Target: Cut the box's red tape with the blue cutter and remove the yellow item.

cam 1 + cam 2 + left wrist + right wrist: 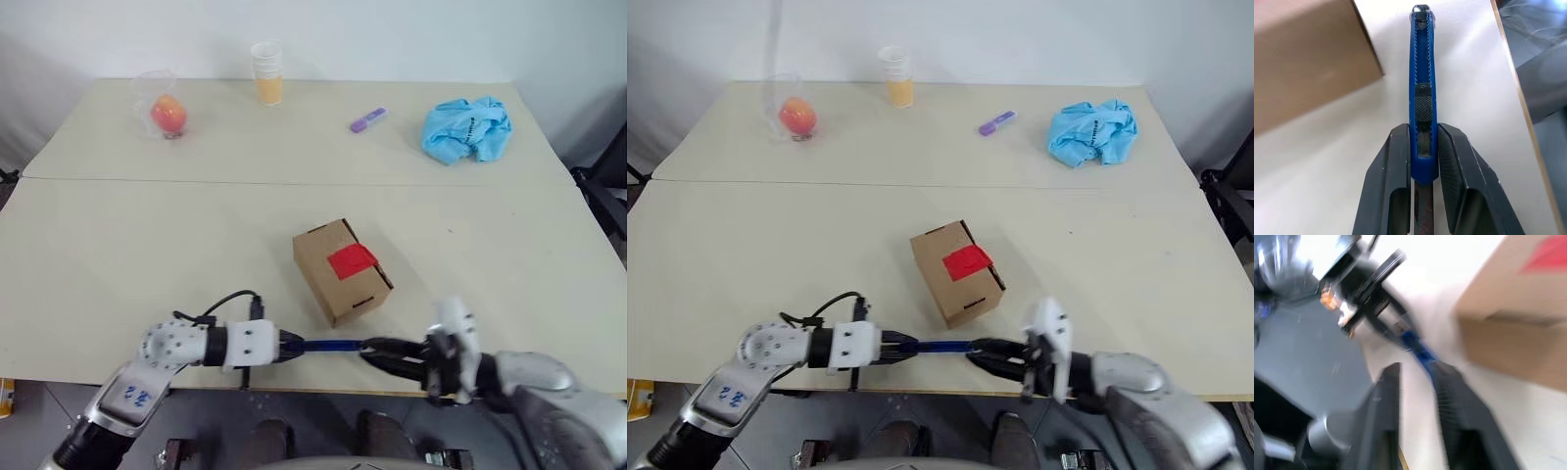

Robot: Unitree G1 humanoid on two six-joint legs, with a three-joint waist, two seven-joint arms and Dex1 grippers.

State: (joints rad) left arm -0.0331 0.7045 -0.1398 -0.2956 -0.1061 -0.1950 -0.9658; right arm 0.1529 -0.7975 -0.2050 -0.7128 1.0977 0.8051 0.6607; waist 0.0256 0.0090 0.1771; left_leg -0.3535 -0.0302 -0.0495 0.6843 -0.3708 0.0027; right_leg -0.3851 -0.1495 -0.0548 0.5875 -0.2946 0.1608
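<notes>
The box (341,271) is a small brown carton standing near the middle of the table, its flaps closed under the red tape (351,261). Close to the table's front edge, my left gripper (292,346) is shut on the handle of the blue cutter (333,345), which points level toward my right gripper (377,351). The right gripper's fingers (1454,396) stand apart around the cutter's (1418,350) tip end, so it is open. In the left wrist view the cutter (1421,73) runs past the box's (1308,58) side. The yellow item shows at the lower left edge of both eye views.
Along the far side stand an orange-red fruit in clear plastic (168,115), a cup of orange liquid (267,73), a purple marker (368,119) and a crumpled blue cloth (467,128). The table's front edge (294,387) runs just below both grippers.
</notes>
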